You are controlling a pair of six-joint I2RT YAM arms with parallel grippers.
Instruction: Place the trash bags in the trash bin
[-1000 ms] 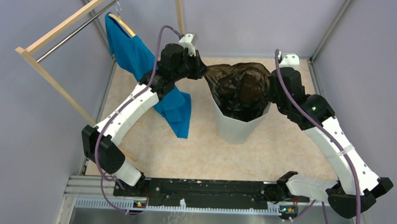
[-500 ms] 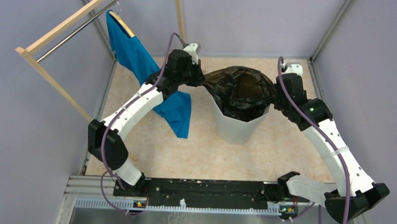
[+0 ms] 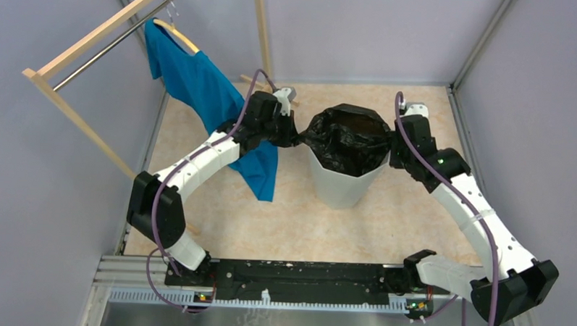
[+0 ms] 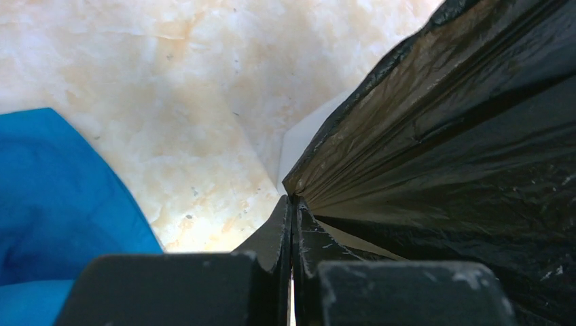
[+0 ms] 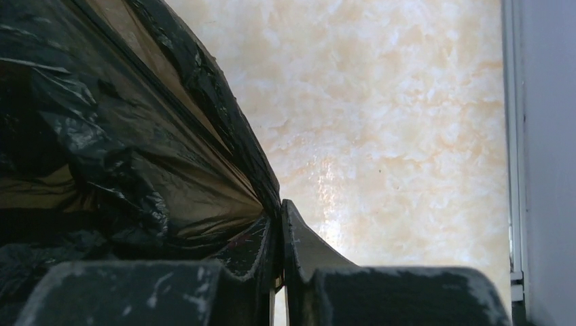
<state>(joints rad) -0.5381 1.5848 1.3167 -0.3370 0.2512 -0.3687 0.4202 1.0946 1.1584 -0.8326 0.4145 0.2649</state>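
Marbled tabletop (image 3: 218, 218) carries the trash bin (image 3: 340, 190). The trash bag (image 3: 347, 136) lines its mouth, stretched left to right between the left gripper (image 3: 292, 132) and right gripper (image 3: 393, 146), both arms elbowed outward. Left wrist view: jaws pinch film, bag rightward. Right wrist view: jaws pinch film, bag leftward.

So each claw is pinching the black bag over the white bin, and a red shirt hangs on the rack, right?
The shirt is blue, not red, as the top external view shows. The left gripper and right gripper do each pinch the black bag over the white bin, and the shirt hangs on the rack.
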